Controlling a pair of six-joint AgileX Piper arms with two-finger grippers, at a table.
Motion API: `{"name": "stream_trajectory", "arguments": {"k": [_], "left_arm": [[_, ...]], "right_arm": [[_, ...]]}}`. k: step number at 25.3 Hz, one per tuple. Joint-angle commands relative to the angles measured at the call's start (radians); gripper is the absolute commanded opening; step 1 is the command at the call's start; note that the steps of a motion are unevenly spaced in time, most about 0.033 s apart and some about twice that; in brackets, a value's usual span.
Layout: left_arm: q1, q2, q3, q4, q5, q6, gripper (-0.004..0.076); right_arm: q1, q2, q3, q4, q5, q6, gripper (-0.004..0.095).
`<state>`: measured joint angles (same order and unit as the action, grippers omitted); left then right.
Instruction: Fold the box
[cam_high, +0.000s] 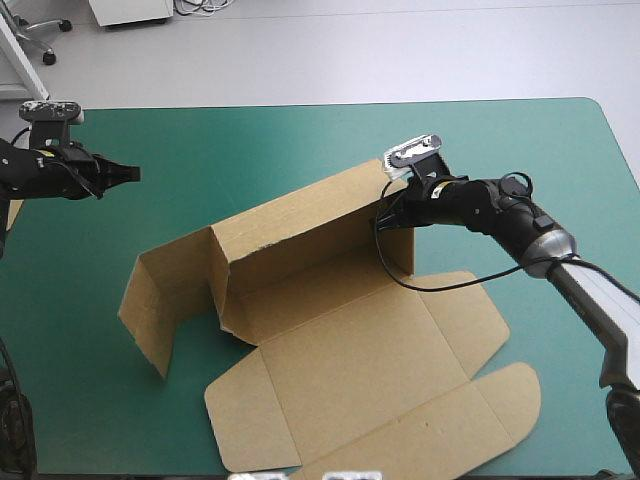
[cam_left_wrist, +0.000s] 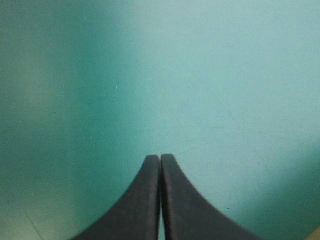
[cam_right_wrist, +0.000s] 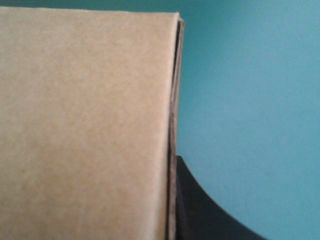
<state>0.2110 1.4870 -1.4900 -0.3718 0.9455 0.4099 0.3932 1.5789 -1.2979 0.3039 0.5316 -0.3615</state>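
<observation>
The cut brown cardboard box (cam_high: 340, 340) sat mid-table on the teal-green cover (cam_high: 300, 140), its long back wall and left flap standing, the rest flat toward the near edge. My right gripper (cam_high: 388, 208) was pinching that wall's right end, while my left gripper (cam_high: 130, 173) hung pressed together near the left edge, well apart.

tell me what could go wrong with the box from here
The right gripper pinches only the end of the box's raised back wall; a pull may bend it or drag the whole box.
The left gripper is shut and away from the box, so nothing steadies the left flap, which may swing out.
</observation>
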Motion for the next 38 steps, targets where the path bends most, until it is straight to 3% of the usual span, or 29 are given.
{"name": "stream_trajectory", "arguments": {"k": [1,4,14,25,29,38], "left_arm": [[0.0,-0.035,-0.026,-0.035,-0.06,0.002,-0.0008],[0.0,-0.035,-0.026,-0.041,-0.06,0.004,-0.0008],[0.0,-0.035,-0.026,-0.083,-0.036,0.029,-0.0008],[0.0,-0.035,-0.026,-0.088,-0.016,0.031,-0.0008],[0.0,-0.035,-0.026,-0.092,-0.018,0.031,-0.0008],[0.0,-0.035,-0.026,-0.111,-0.022,0.032,-0.0008]], "right_arm": [[-0.007,-0.064,-0.167,-0.115,0.199,0.148,-0.0026],[-0.007,-0.057,-0.301,-0.129,0.393,0.191,-0.0026],[-0.007,0.056,-0.63,-0.156,0.717,0.301,-0.0026],[-0.042,0.2,-0.653,-0.182,0.717,0.341,-0.0028],[-0.099,0.276,-0.653,-0.128,0.717,0.345,-0.0028],[-0.099,0.458,-0.653,-0.132,0.713,0.299,-0.0028]]}}
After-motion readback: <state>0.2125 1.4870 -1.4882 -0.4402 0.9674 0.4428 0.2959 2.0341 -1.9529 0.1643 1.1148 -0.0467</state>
